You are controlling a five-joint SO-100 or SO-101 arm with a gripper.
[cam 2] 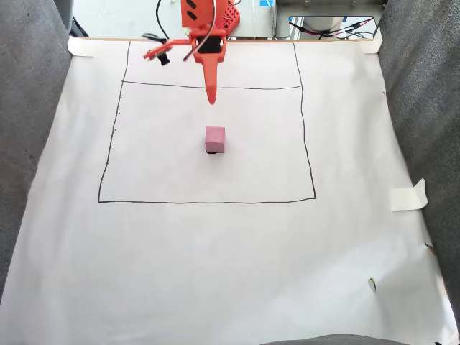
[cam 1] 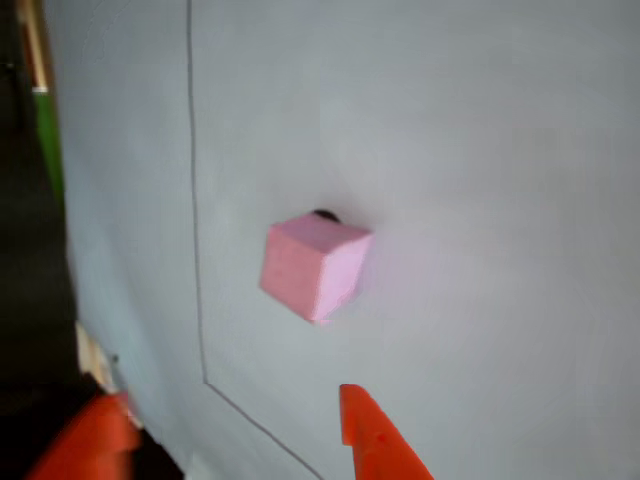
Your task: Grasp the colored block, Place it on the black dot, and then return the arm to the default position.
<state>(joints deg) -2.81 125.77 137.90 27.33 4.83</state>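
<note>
The pale pink cube (cam 1: 315,265) rests on the white paper, and a sliver of the black dot (cam 1: 325,214) peeks out from behind its top edge, so the cube covers most of the dot. In the fixed view the cube (cam 2: 215,139) lies inside the drawn rectangle, with a dark trace of the dot (cam 2: 210,152) at its lower edge. My orange gripper (cam 1: 235,440) is open and holds nothing, its two jaws spread wide at the bottom of the other view, short of the cube. In the fixed view the gripper (cam 2: 180,77) hangs near the far paper edge.
A thin drawn rectangle (cam 2: 208,201) frames the working area on the white paper (cam 2: 215,273). Grey cloth (cam 2: 29,108) flanks both sides. A piece of tape (cam 2: 408,195) sits at the right edge, and cables (cam 2: 330,29) lie beyond the far edge.
</note>
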